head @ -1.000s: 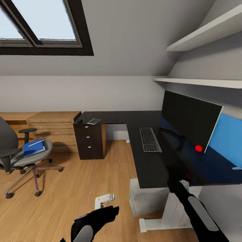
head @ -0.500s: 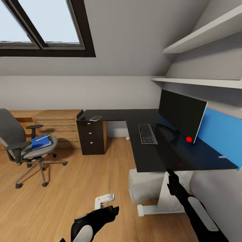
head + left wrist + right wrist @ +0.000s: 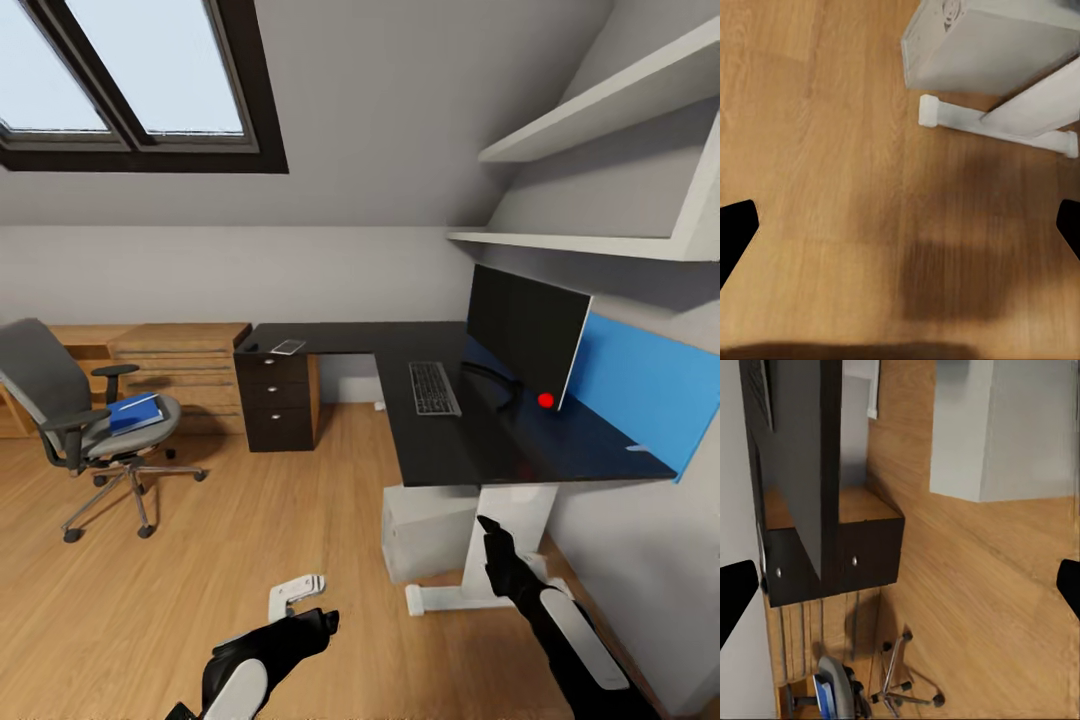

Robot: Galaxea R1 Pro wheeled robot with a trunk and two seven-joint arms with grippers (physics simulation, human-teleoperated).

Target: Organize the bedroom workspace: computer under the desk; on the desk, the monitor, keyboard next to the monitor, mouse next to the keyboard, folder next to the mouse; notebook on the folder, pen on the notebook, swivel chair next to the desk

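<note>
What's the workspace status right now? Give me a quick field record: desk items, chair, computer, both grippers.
monitor: upright on the desk, at its wall side
keyboard: flat on the desk, in front of the monitor
folder: on the swivel chair seat, not yet moved
swivel chair: on the floor, well apart from the desk
computer: on the floor under the desk
notebook: on the desk's far wing, above the drawer unit
left gripper: open, empty
right gripper: open, empty

No legible text or labels anywhere.
</note>
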